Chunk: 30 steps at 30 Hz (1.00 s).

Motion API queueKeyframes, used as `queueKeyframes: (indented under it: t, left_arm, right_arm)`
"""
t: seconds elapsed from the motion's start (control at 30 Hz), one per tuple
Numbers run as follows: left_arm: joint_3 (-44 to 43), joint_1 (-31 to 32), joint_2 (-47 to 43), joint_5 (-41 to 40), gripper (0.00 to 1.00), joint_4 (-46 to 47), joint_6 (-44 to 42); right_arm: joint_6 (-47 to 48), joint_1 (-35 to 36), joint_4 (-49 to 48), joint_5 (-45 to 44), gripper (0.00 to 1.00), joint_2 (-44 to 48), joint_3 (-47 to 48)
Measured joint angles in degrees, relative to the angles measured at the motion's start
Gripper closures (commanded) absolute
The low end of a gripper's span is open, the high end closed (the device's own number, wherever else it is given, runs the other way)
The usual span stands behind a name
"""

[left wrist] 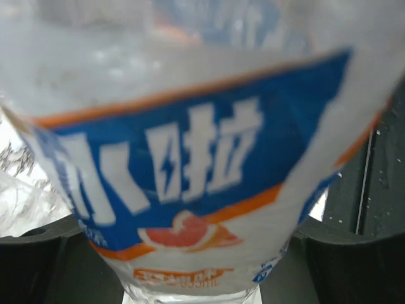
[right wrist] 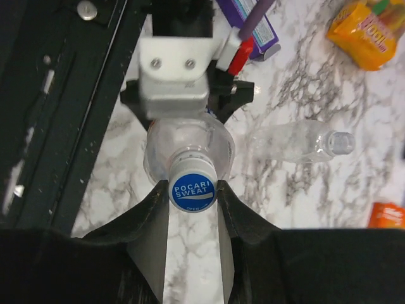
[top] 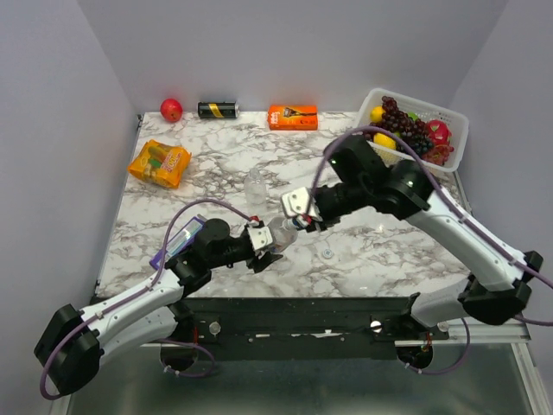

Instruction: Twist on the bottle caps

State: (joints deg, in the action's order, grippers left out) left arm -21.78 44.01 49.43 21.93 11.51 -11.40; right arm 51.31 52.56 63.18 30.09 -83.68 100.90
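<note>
- The held bottle (right wrist: 190, 142) is clamped round its body by the left end effector (top: 263, 245). It is raised over the near middle of the worktop (top: 389, 251), with its neck turned toward the right arm.
- The blue cap (right wrist: 193, 194) sits on that neck and appears to be pinched from both sides by the right end effector (right wrist: 192, 190).
- The cap is best held square to the neck and turned by wrist roll along the bottle's axis, so cross-threading is avoided.
- A firm left grip is needed so the bottle is not spun, but the thin plastic is likely to buckle if squeezed hard.
- A second bottle (right wrist: 294, 142) lies uncapped at 11 o'clock from the held one, and a white cap (top: 328, 253) rests at 4 o'clock.
</note>
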Motion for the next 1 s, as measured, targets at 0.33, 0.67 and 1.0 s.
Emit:
queueKeyframes:
  t: [0.33,0.67,1.0]
  left_arm:
    - [-0.09,-0.44,0.79,6.54,1.0,-7.39,-7.28]
    - [-0.2,-0.63,-4.48,-0.28,1.0,-10.32,-2.38]
    - [-4.26,-1.6,-2.54,-5.31,1.0,-10.32,3.82]
  right_arm:
    - [24.35,-0.85,-0.96,0.15,0.82,16.68,-17.81]
    - [17.73,-21.51,-8.35,2.51,0.79,-3.72,-21.27]
    - [11.17,-22.93,-17.84,-1.55,0.68,-19.85,-26.14]
